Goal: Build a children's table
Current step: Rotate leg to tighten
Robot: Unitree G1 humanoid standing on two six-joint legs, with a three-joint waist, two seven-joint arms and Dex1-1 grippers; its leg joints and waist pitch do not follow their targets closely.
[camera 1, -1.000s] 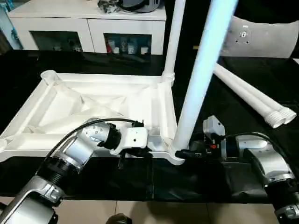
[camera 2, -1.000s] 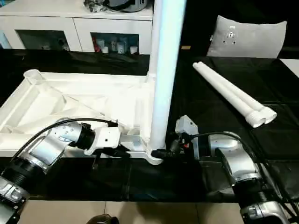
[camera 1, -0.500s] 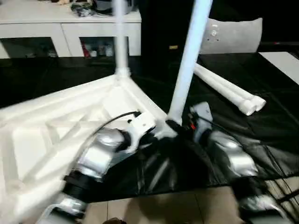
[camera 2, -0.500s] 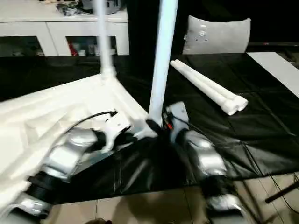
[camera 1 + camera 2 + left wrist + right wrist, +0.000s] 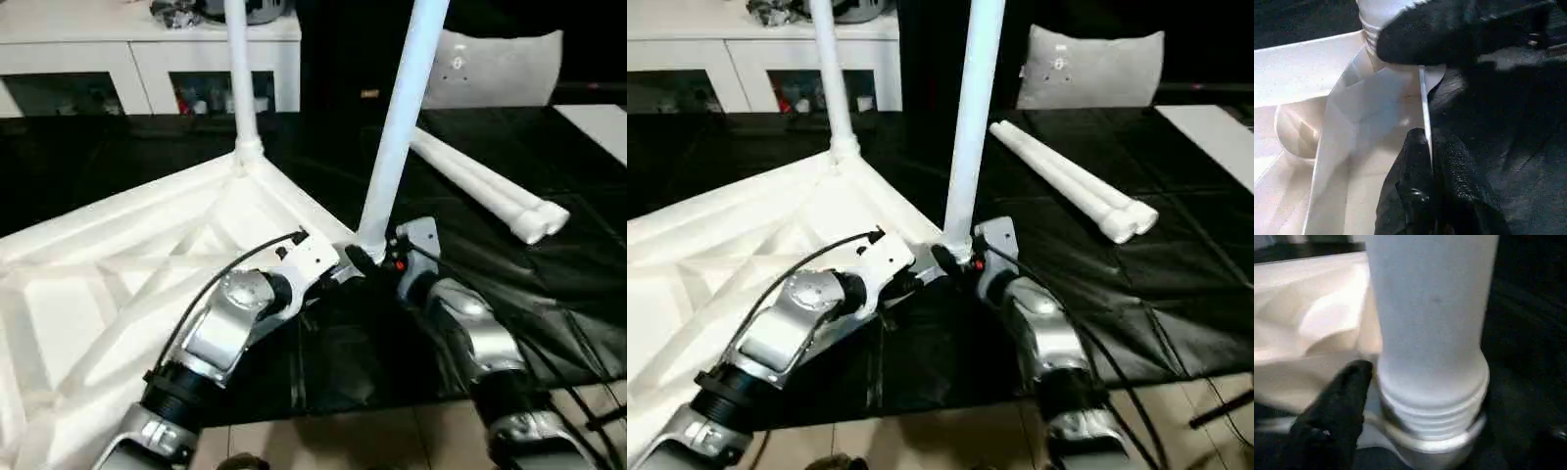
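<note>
On the black mat: one top (image 5: 118, 284), ribs up, with two legs upright in corner sockets, far (image 5: 238, 69) and near (image 5: 400, 117). Two spare legs (image 5: 485, 186) lie side by side to the right. Left gripper (image 5: 1427, 152) pinches the top's rim. Right gripper (image 5: 364, 262) sits at the near leg's base; one finger (image 5: 1332, 421) beside it; spread uncertain.

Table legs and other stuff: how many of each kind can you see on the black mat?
Standing table legs: 2
Loose table legs lying down: 2
Table top: 1
Cushion: 1
Total: 6
</note>
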